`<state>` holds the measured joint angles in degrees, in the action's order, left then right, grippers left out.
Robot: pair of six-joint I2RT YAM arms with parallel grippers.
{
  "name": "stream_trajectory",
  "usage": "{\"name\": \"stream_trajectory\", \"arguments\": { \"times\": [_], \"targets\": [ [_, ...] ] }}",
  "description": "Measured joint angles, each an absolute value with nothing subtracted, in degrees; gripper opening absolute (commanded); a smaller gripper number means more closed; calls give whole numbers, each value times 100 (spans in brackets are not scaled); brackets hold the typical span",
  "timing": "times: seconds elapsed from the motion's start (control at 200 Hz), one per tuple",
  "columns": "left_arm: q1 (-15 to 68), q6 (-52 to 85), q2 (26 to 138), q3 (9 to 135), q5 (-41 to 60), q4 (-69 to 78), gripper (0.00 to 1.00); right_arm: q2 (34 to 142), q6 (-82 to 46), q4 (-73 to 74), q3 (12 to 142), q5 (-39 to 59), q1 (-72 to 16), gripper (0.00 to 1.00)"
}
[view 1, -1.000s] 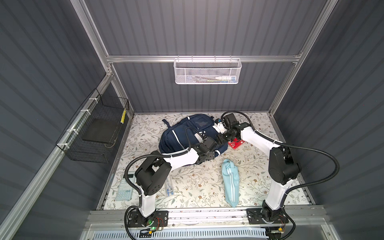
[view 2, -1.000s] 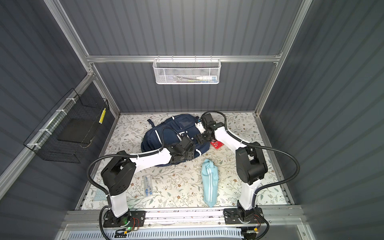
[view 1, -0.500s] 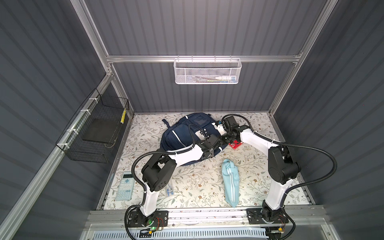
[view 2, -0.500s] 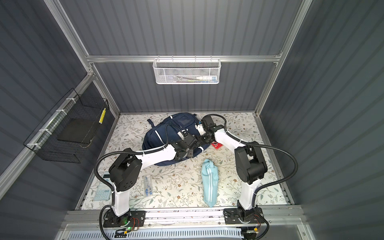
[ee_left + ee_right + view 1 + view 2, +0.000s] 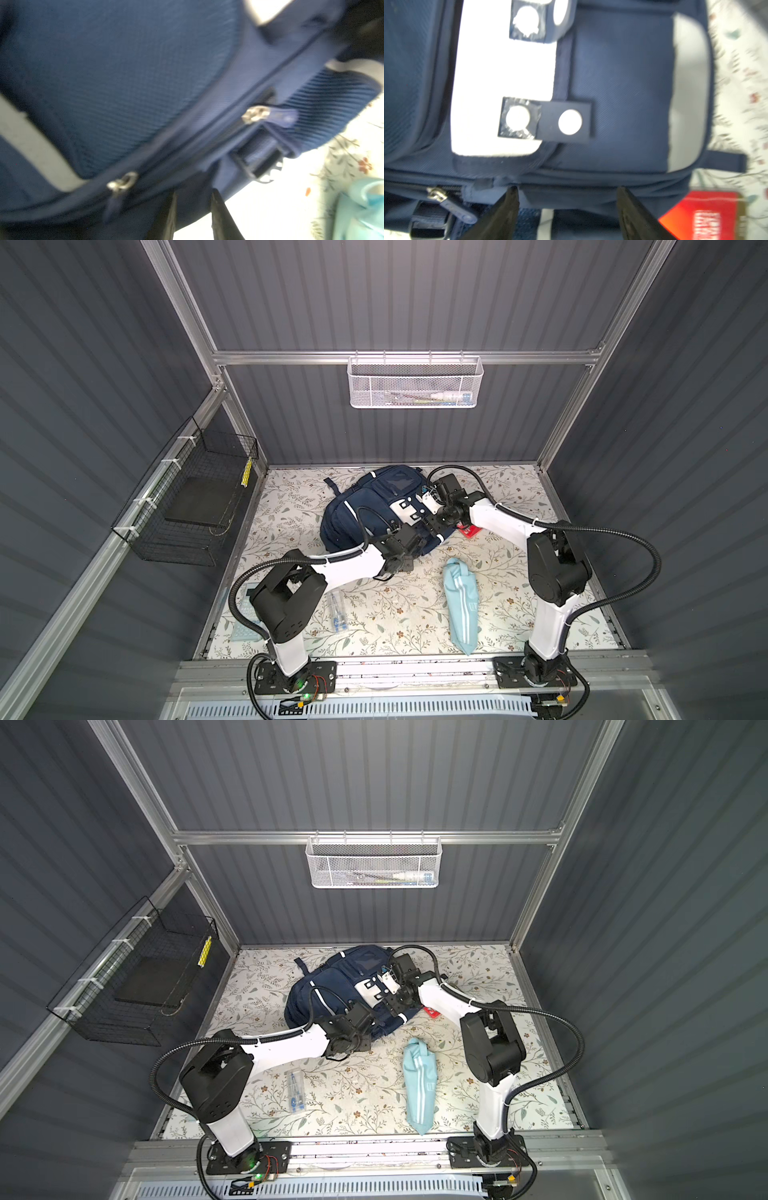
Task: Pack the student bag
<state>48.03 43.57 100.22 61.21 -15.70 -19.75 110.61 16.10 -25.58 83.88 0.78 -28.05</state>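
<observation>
As the student bag (image 5: 374,506) is seen lying flat at the far middle of the table (image 5: 395,626), with its front pocket turned upward, little of the packing can be judged as done. The zips shown in the wrist views, with several zip pulls (image 5: 122,184), appear drawn shut, and no opened pocket is seen.

Several things are found outside the bag. A light-blue pouch (image 5: 459,605) lies nearer the front, and a red packet (image 5: 469,531) lies just beside the bag's right edge. A clear packet (image 5: 338,612) is placed near the left arm, and a pale flat thing (image 5: 243,632) is partly hidden at the left edge. More things are kept in the white basket (image 5: 415,381) on the back wall and in the black wire basket (image 5: 174,539) on the left wall.

The left gripper (image 5: 194,207) is placed at the near edge of the bag. Its jaws are set only a little apart and nothing is seen pinched between them, though the view is blurred. The right gripper (image 5: 569,207) is held over the bag's right side, with jaws spread wide and empty.

It is judged that a pocket must first be opened, and nearly all the filling is left.
</observation>
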Motion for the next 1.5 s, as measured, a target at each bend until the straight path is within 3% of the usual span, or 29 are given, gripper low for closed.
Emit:
{"name": "stream_trajectory", "arguments": {
  "times": [0.18, 0.405, 0.645, 0.785, 0.84, 0.926, 1.126, 1.201, 1.366, 1.401, 1.501],
  "targets": [
    [4099, 4278, 9714, 5478, -1520, -1699, 30, 11931, 1750, -3120, 9717, 316, -2810, 66],
    [3433, 3896, 9354, 5256, -1769, -1890, 31, 11959, 2252, -3861, 9714, 622, -3271, 65],
    [3249, 3454, 8971, 5245, -1737, -1977, 46, 11336, 2687, -4003, 9295, 714, -3693, 71],
    [3251, 3352, 8637, 5249, -1463, -1887, 50, 11019, 3026, -3579, 8862, 602, -3924, 72],
    [3277, 3356, 8523, 5247, -1337, -1806, 56, 11006, 3175, -3356, 8667, 548, -4040, 70],
    [3358, 3402, 8464, 5210, -1173, -1531, 69, 11198, 3380, -3072, 8493, 464, -4174, 65],
    [3695, 3717, 8707, 4842, -1002, -845, 72, 11587, 3485, -2958, 8685, 554, -4045, 33],
    [3787, 3774, 8888, 4823, -1033, -714, 72, 11585, 3463, -2851, 8650, 646, -3999, 25],
    [3800, 3822, 9413, 4993, -1194, -617, 67, 11402, 3430, -2412, 8272, 768, -3970, 22],
    [3806, 3828, 9489, 5059, -1247, -650, 61, 11362, 3424, -2320, 8191, 775, -3970, 21],
    [3835, 3815, 9717, 5365, -1400, -945, 32, 11286, 3369, -2106, 8029, 788, -3968, 20]
  ]
}}
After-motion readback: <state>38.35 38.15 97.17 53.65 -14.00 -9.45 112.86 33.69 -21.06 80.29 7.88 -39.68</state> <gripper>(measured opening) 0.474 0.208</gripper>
